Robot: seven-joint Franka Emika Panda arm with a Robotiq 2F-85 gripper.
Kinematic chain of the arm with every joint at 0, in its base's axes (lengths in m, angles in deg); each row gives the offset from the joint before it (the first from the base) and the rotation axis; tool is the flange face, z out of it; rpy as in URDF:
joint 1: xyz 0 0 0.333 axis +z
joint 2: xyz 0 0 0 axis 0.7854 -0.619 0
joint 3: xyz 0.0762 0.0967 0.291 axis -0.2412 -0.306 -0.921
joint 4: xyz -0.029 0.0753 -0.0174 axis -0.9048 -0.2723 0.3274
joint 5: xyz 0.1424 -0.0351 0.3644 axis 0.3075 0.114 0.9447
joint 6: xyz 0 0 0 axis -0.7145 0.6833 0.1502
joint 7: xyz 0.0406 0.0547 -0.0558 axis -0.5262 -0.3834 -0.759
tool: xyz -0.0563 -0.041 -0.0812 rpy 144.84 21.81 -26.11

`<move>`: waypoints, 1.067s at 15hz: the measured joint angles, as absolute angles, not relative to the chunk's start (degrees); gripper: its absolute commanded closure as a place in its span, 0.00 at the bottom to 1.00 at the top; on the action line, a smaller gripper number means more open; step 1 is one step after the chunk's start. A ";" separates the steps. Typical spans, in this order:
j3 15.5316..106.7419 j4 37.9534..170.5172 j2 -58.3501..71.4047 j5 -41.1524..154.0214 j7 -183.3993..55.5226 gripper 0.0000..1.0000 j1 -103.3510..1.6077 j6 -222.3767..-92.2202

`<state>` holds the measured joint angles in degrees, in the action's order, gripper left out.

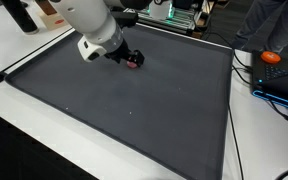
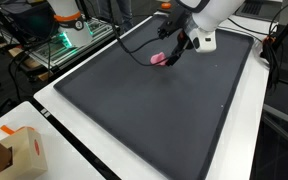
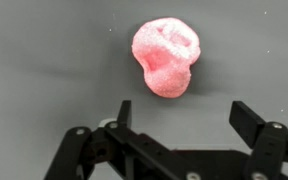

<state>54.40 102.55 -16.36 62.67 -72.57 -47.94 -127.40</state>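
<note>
Pincer [image 3: 184,110] released, jaws wide, poised close to pink lump [image 3: 166,55]; lump clear of both fingers, lying on dark mat [image 3: 44,60]; white counter [image 1: 19,112] beneath

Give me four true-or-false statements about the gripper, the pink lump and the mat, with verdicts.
1. The gripper is open. True.
2. The pink lump lies on the dark mat. True.
3. The pink lump is clamped between the fingers. False: it lies free, ahead of the fingertips in the wrist view.
4. The orange object sits on the dark mat. False: in an exterior view it sits off the mat, past its edge.
</note>
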 measured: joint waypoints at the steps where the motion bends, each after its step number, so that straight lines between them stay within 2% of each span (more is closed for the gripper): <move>1: 53.95 102.31 -16.37 61.57 -74.20 0.00 -47.57 -126.61; 16: 47.96 103.92 -16.95 42.06 -95.96 0.00 -40.01 -124.25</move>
<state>47.96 103.92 -16.95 42.06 -95.96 -40.01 -124.25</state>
